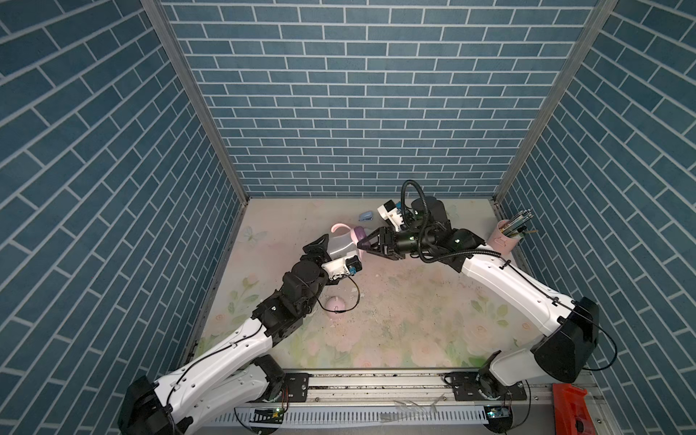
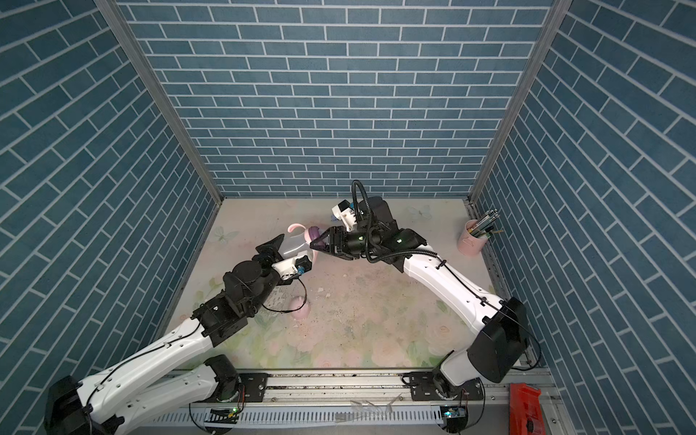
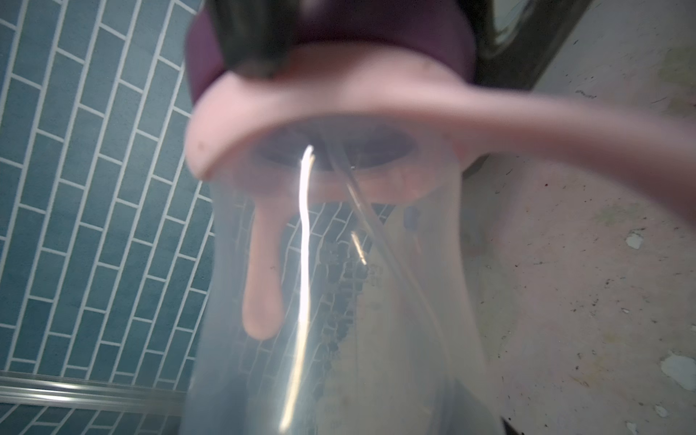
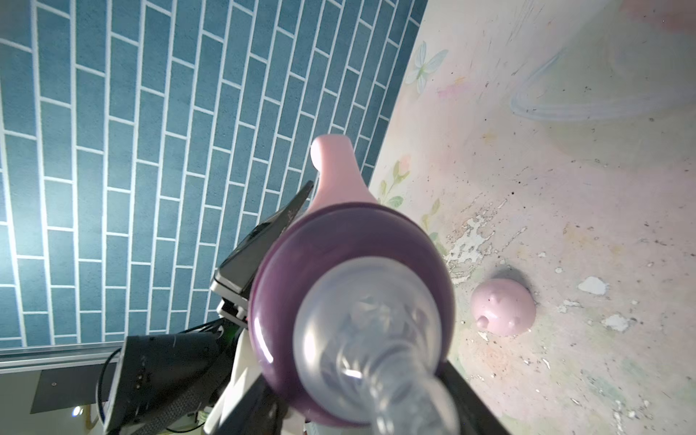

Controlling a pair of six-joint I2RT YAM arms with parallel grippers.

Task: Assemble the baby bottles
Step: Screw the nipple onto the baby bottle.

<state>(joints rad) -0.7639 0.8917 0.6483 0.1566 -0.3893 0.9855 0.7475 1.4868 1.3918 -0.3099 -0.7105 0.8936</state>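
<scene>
Left gripper (image 1: 328, 249) clamps the likely light, slick bottle body (image 3: 339, 301) mid-wall; right gripper (image 1: 362, 244) pinches the stiff purple collar (image 4: 339, 241) rim, off the soft teat (image 4: 369, 320).

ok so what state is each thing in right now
bottle body: lifted, tilted, held by left gripper
pink ring: on bottle neck
purple collar: at bottle mouth, gripped by right gripper
dome cap: off, on table
pen cup: upright, on table

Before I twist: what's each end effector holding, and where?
The left end effector grips the small clear plastic bottle body around its lower part; the right end effector pinches the purple collar with clear teat at its sides.
</scene>
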